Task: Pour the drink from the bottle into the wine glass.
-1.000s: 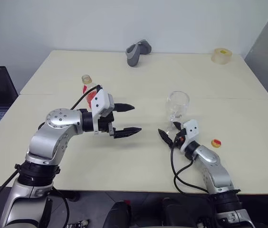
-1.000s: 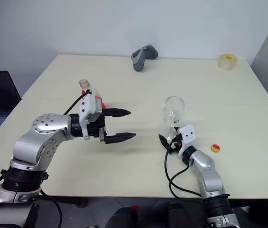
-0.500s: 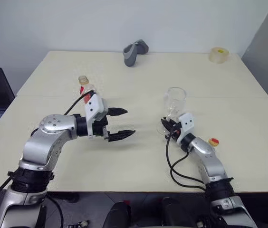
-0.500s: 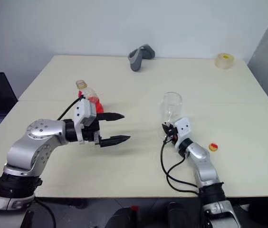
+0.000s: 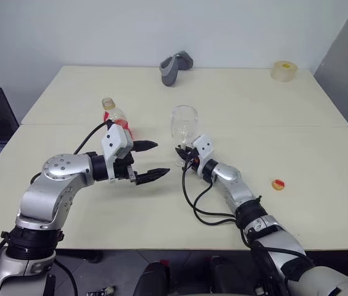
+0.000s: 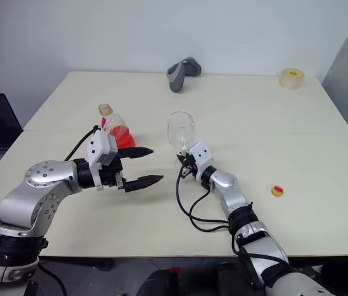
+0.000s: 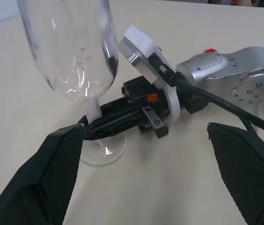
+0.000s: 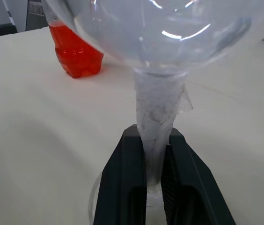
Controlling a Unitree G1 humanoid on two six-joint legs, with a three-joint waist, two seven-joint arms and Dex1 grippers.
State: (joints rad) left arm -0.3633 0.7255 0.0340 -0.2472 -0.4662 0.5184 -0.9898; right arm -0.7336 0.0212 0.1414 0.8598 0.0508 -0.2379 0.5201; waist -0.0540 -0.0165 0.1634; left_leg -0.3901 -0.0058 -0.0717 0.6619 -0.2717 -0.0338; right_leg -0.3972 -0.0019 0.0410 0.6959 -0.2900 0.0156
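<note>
Fig.: two-arm setup at a cream table [image 5: 297,148], seen from the head cams. Right gripper [image 5: 181,154] is clamped narrow on the stem of the wine glass [image 5: 184,121], w/ the glass upright near the table's centre; its foot is at table level, contact w/ the surface can't be told. Right wrist view: both black fingers [image 8: 125,187] press either side of the stem, just below the bowl. Left gripper [image 5: 150,161] hovers w/ jaws spread wide, holding nothing, pointing toward the glass and near it. Left wrist view: right gripper shows beyond the gap between the two wide-set fingers [image 7: 43,178], glass bowl at upper left. Bottle [image 5: 116,117] stands upright behind the left gripper, apart from it, uncapped; the drink [image 6: 121,134] sits in its lower body as a small red-orange amount. Small yellow-red cap [image 5: 278,184] lies on the table well to the right of the glass. At the far edge: grey object [image 5: 175,65] in the middle, tape roll [image 5: 284,70] at the right corner.
</note>
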